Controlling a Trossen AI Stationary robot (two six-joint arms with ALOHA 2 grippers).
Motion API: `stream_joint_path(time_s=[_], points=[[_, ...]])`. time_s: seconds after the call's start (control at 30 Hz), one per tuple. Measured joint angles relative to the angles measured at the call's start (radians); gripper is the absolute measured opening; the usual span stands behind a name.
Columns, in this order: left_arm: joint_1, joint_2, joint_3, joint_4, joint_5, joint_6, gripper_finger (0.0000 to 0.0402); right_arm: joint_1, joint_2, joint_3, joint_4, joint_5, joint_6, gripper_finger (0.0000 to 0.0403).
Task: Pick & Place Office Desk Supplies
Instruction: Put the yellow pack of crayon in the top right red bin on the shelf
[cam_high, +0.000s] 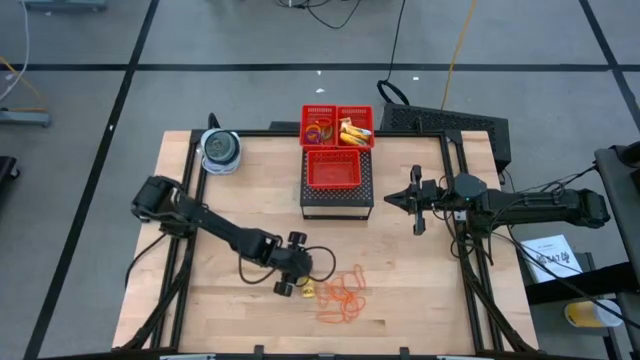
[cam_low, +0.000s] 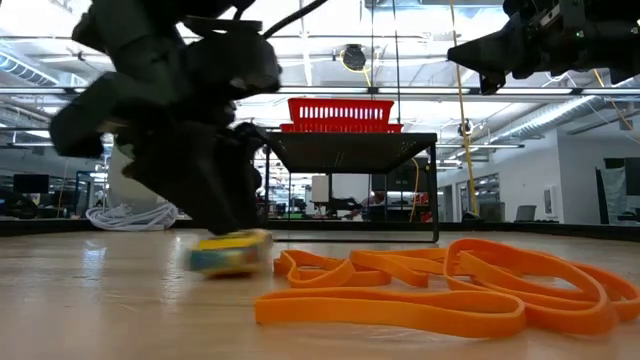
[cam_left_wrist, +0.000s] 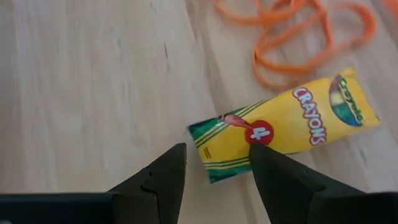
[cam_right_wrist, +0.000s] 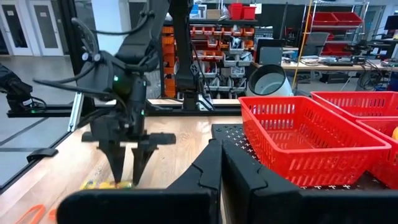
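My left gripper (cam_left_wrist: 214, 171), fingers spread, straddles the end of a flat yellow cardboard crayon packet (cam_left_wrist: 286, 127) (green-striped end, red "4") lying on the wooden table (cam_left_wrist: 81, 93) beside orange rubber bands (cam_left_wrist: 298, 31); right fingers pressed together

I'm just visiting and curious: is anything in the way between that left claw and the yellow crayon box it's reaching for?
Nothing visible. The left gripper is right over one end of the crayon box, fingers open on either side of that end. The orange rubber bands lie beyond the box, not between it and the fingers.
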Motion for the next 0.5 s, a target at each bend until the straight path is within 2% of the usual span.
stream_joint_path(time_s=[0.27, 0.43, 0.5], points=[[0.006, 0.023, -0.001, 0.175, -0.016, -0.108, 0.0186, 0.000, 0.000, 0.000, 0.000, 0.000, 0.004, 0.0004], [0.012, 0.022, -0.001, 0.114, -0.132, -0.329, 0.0186, 0.000, 0.000, 0.000, -0.001, 0.000, 0.004, 0.0004], [0.026, 0.022, -0.001, 0.066, -0.142, -0.398, 0.0186, 0.000, 0.000, 0.000, -0.001, 0.000, 0.004, 0.0004]])
